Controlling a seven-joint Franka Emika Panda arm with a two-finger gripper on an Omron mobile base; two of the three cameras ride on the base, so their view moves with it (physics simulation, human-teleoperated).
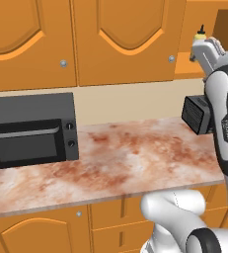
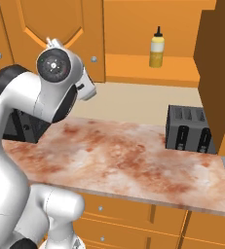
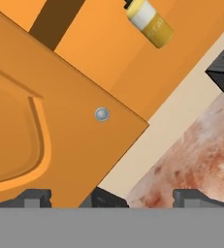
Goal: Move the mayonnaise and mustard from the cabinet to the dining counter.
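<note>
Mustard (image 2: pixel 157 48) stands upright on the open cabinet's shelf (image 2: pixel 148 68), well back from the edge; no mayonnaise visible on the shelf. Cabinet's right door (image 2: pixel 216 73) swung open; left door (image 3: pixel 60 121) shut, its knob (image 3: pixel 102 114) close before the hand camera. Gripper (image 3: pixel 113 198) is raised in front of that shut door, left of the bottle and apart from it, jaws wide and empty. Toaster (image 2: pixel 189 129) and microwave (image 1: pixel 34 128) sit on the wall counter (image 2: pixel 109 160).

Step in hand: likely the reach for the mustard. Next move calls for shifting right past the door edge, lining up level with the bottle, then closing on its body.
</note>
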